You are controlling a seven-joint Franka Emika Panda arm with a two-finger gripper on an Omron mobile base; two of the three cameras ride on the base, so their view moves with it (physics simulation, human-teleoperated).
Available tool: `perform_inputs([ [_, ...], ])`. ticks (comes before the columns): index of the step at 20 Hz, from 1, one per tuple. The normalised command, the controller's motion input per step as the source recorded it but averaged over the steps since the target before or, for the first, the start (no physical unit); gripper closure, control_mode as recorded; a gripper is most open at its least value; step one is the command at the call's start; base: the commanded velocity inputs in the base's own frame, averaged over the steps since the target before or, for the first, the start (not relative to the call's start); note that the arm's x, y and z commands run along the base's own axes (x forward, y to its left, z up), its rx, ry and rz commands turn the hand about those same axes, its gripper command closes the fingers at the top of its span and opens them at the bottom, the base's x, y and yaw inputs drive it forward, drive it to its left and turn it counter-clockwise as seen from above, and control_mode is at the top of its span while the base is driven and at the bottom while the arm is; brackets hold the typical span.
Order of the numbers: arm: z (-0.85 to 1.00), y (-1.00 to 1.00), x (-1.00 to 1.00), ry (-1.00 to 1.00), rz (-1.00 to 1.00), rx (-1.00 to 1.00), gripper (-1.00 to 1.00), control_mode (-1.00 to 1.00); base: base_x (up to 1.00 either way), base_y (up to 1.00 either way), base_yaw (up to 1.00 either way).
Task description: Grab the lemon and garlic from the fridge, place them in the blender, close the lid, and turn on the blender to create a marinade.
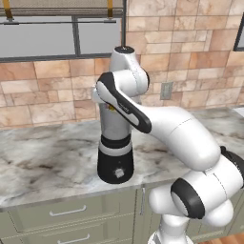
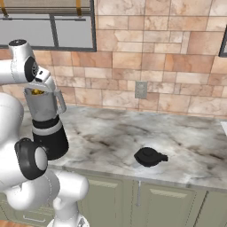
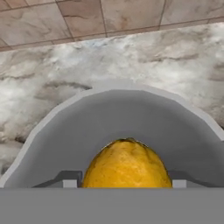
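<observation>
The blender (image 1: pixel 115 164) stands on the marble counter (image 1: pixel 47 162), its translucent jar (image 2: pixel 43 105) uncovered. My gripper (image 3: pixel 124 179) hangs over the jar mouth, pointing down into it, and is shut on the yellow lemon (image 3: pixel 126 164), which sits between the two finger tips inside the grey jar rim (image 3: pixel 118 94). From the right base view the lemon (image 2: pixel 36 92) shows as a yellow patch at the top of the jar, under the hand (image 2: pixel 43 76). The black lid (image 2: pixel 150 157) lies on the counter well to the right of the blender. The garlic and the fridge are out of view.
A tiled wall with an outlet (image 2: pixel 141 89) backs the counter, and a window (image 1: pixel 57 35) sits above at the left. Pale green drawers and cabinet doors (image 1: pixel 66 212) run under the counter edge. My arm's forearm (image 1: pixel 157 124) crosses in front of the blender.
</observation>
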Motion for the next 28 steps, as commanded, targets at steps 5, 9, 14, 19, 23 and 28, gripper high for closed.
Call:
perform_inputs([
  [5,-0.09,0.0,0.0,0.01,0.01,0.0,-1.0,-1.0,0.0,0.0,0.0],
  [9,0.0,0.0,-0.01,0.0,0.03,0.0,-1.0,-1.0,0.0,0.0,0.0],
  [14,0.57,-0.05,-0.38,-0.06,0.0,0.0,-1.0,-1.0,0.0,0.0,0.0],
  [19,0.56,-0.35,-0.73,-0.15,0.0,0.01,-1.0,-1.0,0.0,0.0,0.0],
  [23,-0.03,-0.69,-0.81,0.0,0.0,0.09,-1.0,-1.0,0.0,0.0,0.0],
  [28,-0.38,-0.71,-0.77,0.0,0.0,0.02,-1.0,-1.0,0.0,0.0,0.0],
])
